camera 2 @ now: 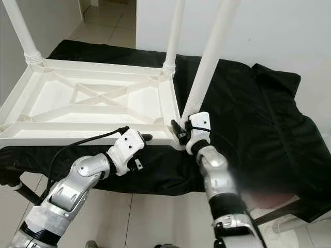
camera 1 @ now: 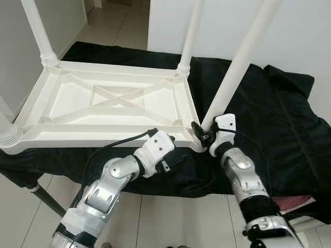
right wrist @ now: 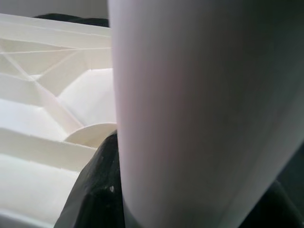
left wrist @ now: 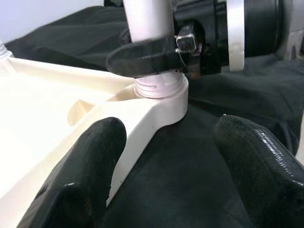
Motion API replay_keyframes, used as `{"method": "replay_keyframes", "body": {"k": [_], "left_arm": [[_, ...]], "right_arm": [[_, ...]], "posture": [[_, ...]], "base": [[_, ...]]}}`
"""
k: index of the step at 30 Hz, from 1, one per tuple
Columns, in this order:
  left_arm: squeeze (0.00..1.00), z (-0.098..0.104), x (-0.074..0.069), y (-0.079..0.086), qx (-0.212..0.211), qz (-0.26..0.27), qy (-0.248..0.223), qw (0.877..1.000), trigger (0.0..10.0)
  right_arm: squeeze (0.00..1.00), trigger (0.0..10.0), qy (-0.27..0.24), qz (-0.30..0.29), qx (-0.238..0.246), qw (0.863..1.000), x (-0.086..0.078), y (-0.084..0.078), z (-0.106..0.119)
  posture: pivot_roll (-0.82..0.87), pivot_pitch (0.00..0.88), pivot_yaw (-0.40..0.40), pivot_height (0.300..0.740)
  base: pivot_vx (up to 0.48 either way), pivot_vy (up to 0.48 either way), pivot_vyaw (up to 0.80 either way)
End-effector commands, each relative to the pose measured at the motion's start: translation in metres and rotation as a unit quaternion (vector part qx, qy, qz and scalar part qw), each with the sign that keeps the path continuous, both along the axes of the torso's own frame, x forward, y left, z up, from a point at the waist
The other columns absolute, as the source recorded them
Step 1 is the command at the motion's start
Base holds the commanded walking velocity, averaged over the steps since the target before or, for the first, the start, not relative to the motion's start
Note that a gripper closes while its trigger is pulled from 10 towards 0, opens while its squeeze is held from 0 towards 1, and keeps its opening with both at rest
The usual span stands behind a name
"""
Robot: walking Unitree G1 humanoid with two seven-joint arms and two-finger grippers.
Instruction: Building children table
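A white plastic children's table (camera 1: 103,138) lies upside down on a black cloth. White legs stand at its far-left (camera 1: 39,31), far-right (camera 1: 190,36) and near-left corners. The fourth leg (camera 1: 243,57) leans over the near-right corner socket (left wrist: 159,90), its base sitting in the socket. My right gripper (camera 1: 204,135) is shut on this leg just above the socket; one finger (left wrist: 142,54) wraps round it, and the leg (right wrist: 199,114) looms close in the right wrist view. My left gripper (left wrist: 173,161) is open at the table's front edge, just left of that corner, holding nothing.
The black cloth (camera 1: 279,113) drapes over the work surface and hangs off its front. A white wall (camera 1: 300,31) stands behind on the right. Tiled floor (camera 1: 170,217) lies below, and a dark slanted leg (camera 1: 49,199) shows under the surface at lower left.
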State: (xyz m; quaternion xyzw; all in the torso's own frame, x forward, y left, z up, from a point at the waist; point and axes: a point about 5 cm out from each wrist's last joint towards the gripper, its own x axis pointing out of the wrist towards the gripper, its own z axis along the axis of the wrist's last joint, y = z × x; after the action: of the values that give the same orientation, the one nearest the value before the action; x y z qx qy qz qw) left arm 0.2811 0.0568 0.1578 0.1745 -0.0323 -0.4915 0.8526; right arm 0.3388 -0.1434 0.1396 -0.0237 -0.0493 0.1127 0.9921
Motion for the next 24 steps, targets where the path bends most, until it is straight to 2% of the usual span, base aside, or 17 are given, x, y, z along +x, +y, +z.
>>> {"method": "replay_keyframes", "body": {"k": [1,5,9,15,16,17,18,24], "left_arm": [[0.0,-0.001,0.003,0.002,0.002,0.01,-0.001,1.0,10.0],[0.0,0.0,0.003,0.003,0.002,0.012,-0.001,1.0,10.0],[0.0,0.0,0.006,0.002,0.001,0.011,-0.004,1.0,10.0],[0.0,0.0,0.008,0.002,0.001,0.011,-0.005,1.0,10.0],[0.0,0.001,0.01,-0.001,0.0,0.007,-0.006,1.0,10.0],[0.0,0.001,0.01,-0.001,0.0,0.007,-0.006,1.0,10.0],[0.0,0.002,0.01,-0.002,0.0,0.005,-0.006,1.0,10.0],[0.0,0.003,0.01,0.001,0.005,-0.001,-0.007,1.0,10.0]], "right_arm": [[0.0,10.0,0.022,-0.056,0.0,0.998,-0.005,-0.007,-0.01],[0.0,10.0,0.022,-0.074,0.005,0.997,-0.007,-0.004,-0.01],[0.0,10.0,0.01,-0.187,0.034,0.982,-0.019,0.006,-0.011],[0.0,10.0,-0.006,-0.192,0.041,0.98,-0.021,0.004,-0.005],[0.4,10.0,-0.01,-0.186,0.042,0.982,-0.022,0.004,-0.004],[0.4,10.0,-0.01,-0.186,0.042,0.982,-0.022,0.004,-0.004],[1.0,10.0,-0.012,-0.178,0.045,0.983,-0.022,0.004,-0.003],[1.0,10.0,-0.026,-0.182,0.037,0.982,-0.027,0.002,-0.001]], "posture": [[0.04,0.056,-0.094,0.74],[0.04,0.056,-0.094,0.74],[0.01,0.055,-0.094,0.74],[0.0,0.057,-0.086,0.74],[-0.01,0.062,-0.075,0.74],[-0.01,0.062,-0.075,0.74],[-0.01,0.063,-0.074,0.74],[-0.01,0.07,-0.055,0.74]], "base": [[0.0,0.0,0.0],[0.0,0.0,0.0],[0.0,0.0,0.0],[0.0,0.0,0.0],[0.0,0.0,0.0],[0.0,0.0,0.0],[0.0,0.0,0.0],[0.0,0.0,0.0]]}}
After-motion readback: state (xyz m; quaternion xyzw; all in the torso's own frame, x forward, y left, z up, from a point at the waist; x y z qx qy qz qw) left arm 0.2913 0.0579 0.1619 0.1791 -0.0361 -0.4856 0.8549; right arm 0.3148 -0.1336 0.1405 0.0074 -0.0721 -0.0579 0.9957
